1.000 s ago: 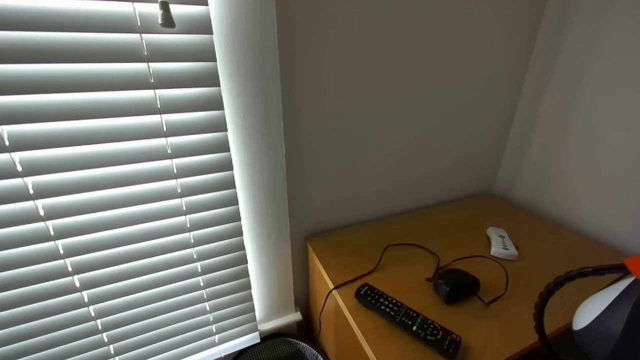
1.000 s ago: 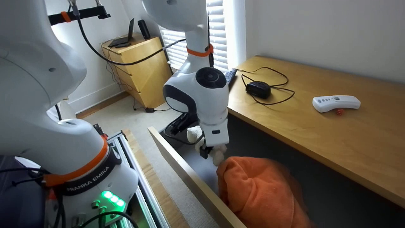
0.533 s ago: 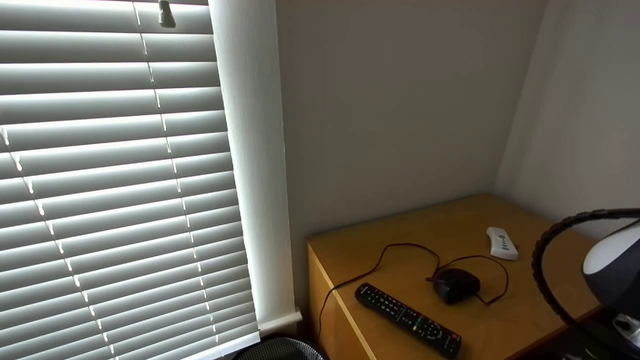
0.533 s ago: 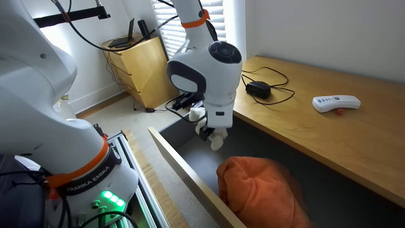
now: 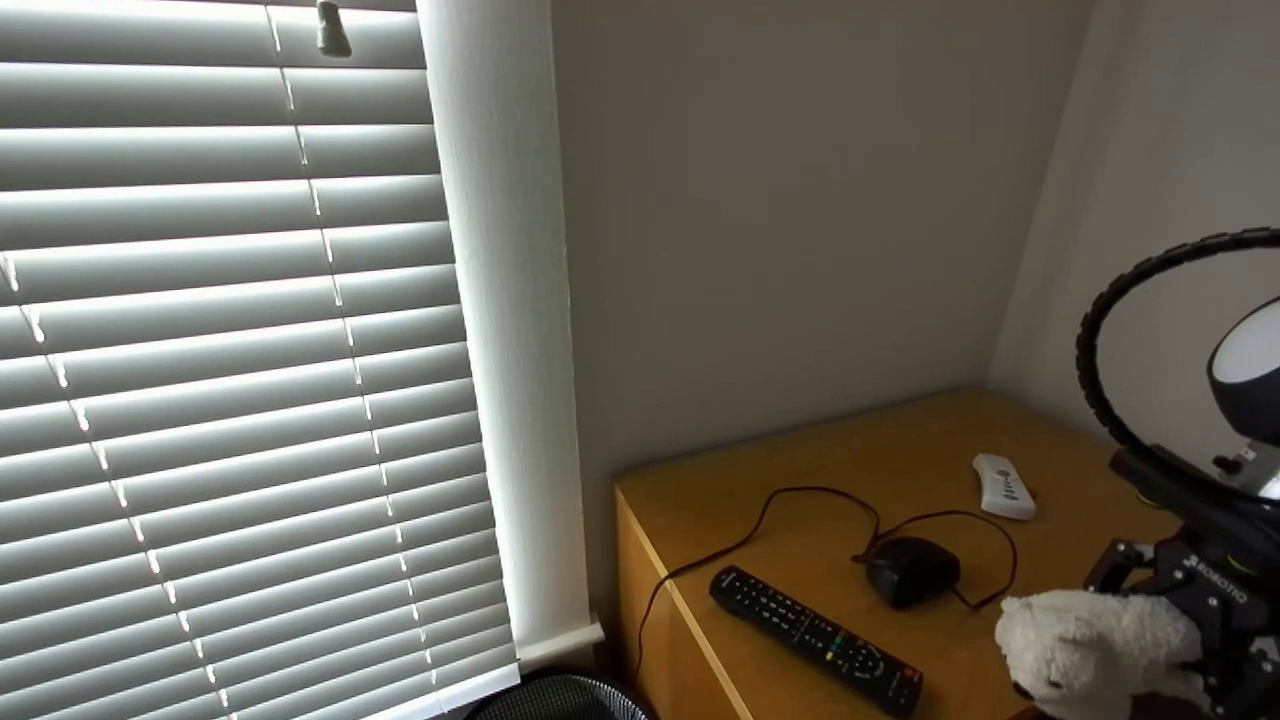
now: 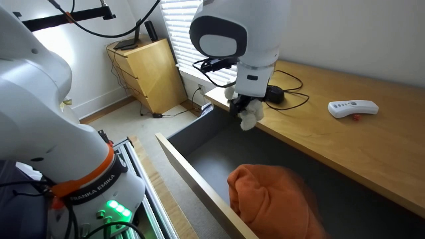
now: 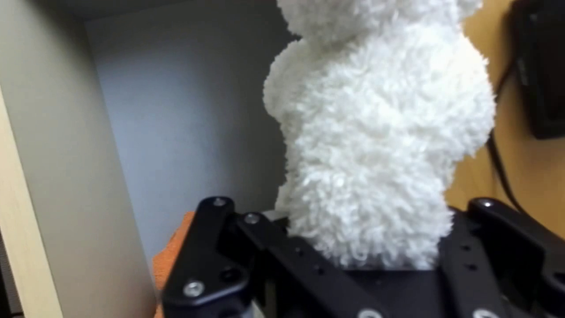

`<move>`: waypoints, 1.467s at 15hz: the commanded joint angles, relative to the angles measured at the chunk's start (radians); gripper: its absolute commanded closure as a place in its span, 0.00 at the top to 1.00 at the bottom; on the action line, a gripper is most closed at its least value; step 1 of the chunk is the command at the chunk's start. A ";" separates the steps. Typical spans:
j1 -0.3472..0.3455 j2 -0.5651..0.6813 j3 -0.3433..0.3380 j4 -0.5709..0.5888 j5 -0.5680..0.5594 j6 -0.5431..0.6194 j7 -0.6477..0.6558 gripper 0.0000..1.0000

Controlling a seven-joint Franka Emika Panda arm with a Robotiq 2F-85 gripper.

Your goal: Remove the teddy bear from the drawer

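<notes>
The teddy bear (image 7: 379,132) is cream-white and fluffy and fills the middle of the wrist view. My gripper (image 7: 364,221) is shut on its lower part, with black fingers on both sides; the pads are hidden by the fur. In an exterior view the bear (image 6: 250,116) hangs from the gripper (image 6: 244,106) at about the height of the dresser top's front edge, above the open drawer (image 6: 202,186). Its head shows at the lower right of an exterior view (image 5: 1070,645). Part of the bear is hidden behind the gripper and hand.
An orange cloth (image 6: 272,202) lies in the drawer. On the wooden dresser top (image 6: 318,79) are a corded black mouse (image 6: 275,94), a white gadget (image 6: 353,108), a small red die (image 6: 356,117) and a black remote (image 5: 815,640). The drawer front (image 7: 66,168) stands at left in the wrist view.
My gripper has risen out of the drawer with the bear and moved toward the dresser top. The bear has come into view in one exterior view. The orange cloth has stayed put.
</notes>
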 commanded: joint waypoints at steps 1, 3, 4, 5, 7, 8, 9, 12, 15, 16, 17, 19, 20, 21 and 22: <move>0.054 -0.022 -0.100 0.063 -0.030 -0.006 0.126 0.00; 0.074 -0.013 -0.116 0.062 -0.011 0.001 0.091 0.00; 0.076 -0.013 -0.128 0.075 -0.011 0.001 0.097 0.00; 0.079 -0.012 -0.132 0.077 -0.011 0.001 0.096 0.00; 0.088 -0.007 -0.133 0.075 -0.011 0.001 0.095 0.00; 0.092 -0.006 -0.132 0.073 -0.011 0.000 0.095 0.00; 0.093 -0.006 -0.132 0.073 -0.011 0.000 0.095 0.00; 0.094 -0.006 -0.133 0.072 -0.011 0.001 0.095 0.00; 0.138 0.055 -0.113 0.132 -0.048 0.155 0.245 0.00; 0.156 0.077 -0.110 0.147 -0.075 0.212 0.309 0.00; 0.178 0.108 -0.112 0.167 -0.122 0.267 0.389 0.00; 0.216 0.194 -0.120 0.216 -0.201 0.377 0.541 0.00; 0.244 0.227 -0.144 0.243 -0.236 0.400 0.617 0.00; 0.264 0.260 -0.155 0.279 -0.257 0.413 0.692 0.00; 0.289 0.294 -0.177 0.315 -0.264 0.418 0.755 0.00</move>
